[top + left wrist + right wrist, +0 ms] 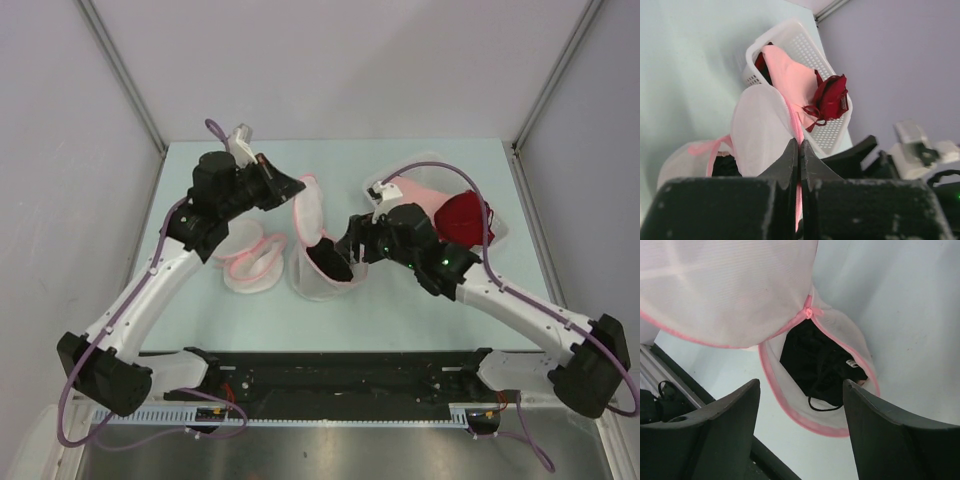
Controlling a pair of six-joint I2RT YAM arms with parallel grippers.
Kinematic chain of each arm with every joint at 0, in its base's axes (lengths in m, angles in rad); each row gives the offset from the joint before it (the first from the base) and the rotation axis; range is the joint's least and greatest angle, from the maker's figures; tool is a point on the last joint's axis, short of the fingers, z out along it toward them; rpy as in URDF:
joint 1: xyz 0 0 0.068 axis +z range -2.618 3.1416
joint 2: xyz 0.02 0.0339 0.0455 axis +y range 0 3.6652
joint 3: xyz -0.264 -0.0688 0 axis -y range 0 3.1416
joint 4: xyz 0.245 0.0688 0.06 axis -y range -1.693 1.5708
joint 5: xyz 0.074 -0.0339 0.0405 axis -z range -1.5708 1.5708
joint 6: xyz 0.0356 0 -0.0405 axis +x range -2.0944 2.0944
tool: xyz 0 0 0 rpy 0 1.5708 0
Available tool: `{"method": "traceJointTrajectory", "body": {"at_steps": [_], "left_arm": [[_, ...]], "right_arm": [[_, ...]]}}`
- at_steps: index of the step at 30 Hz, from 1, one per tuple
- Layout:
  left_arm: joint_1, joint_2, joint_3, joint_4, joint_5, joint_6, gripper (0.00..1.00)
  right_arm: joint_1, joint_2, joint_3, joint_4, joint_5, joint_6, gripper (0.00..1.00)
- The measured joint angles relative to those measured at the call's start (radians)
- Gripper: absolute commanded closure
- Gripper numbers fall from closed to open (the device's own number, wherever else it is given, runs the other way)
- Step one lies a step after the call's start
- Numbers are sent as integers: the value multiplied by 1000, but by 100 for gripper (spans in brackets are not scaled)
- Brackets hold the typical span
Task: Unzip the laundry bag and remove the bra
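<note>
On the far right of the pale green table (420, 320), a white slotted basket (383, 186). Inside it, a pale pink garment (425, 196) and, spilling over the right rim, a dark red garment (462, 218). Left of centre, flat on the tabletop, a crumpled white mesh pouch with pink edging (252, 264).

**A Robot Test Cell in a Lab**

A left arm (150, 290) and a right arm (520, 305) stood bolted to a black rail (340, 362) at the near edge of a pale green table (195, 320). Plain grey panels (340, 70) in metal framing (122, 75) walled it in, and purple cables (440, 166) looped along the arms.
</note>
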Motion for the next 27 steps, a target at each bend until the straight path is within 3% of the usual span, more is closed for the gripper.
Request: {"method": "traceJointTrajectory", "body": {"at_steps": [6,18,19,21,22,23,27], "left_arm": [[-23,-11,-27,-14,-35,-34,99],[-24,-12,-40,-20,-47,-51,99],[-24,-14,-42,-21,-48,-51,99],[-24,-20,-47,-21,-48,-54,100],[-24,-26,-51,-20,-48,-58,100],[-24,-32,-55,-20,-48,-59,100],[-24,-59,-62,-30,-57,-58,100]], "right_arm": [[75,127,-1,34,78,67,36],[69,378,3,119,89,157,25],[71,395,5,124,94,164,29],[72,427,13,131,108,172,57],[72,447,19,138,112,174,94],[72,465,24,150,116,176,100],[68,474,25,161,116,172,100]]}}
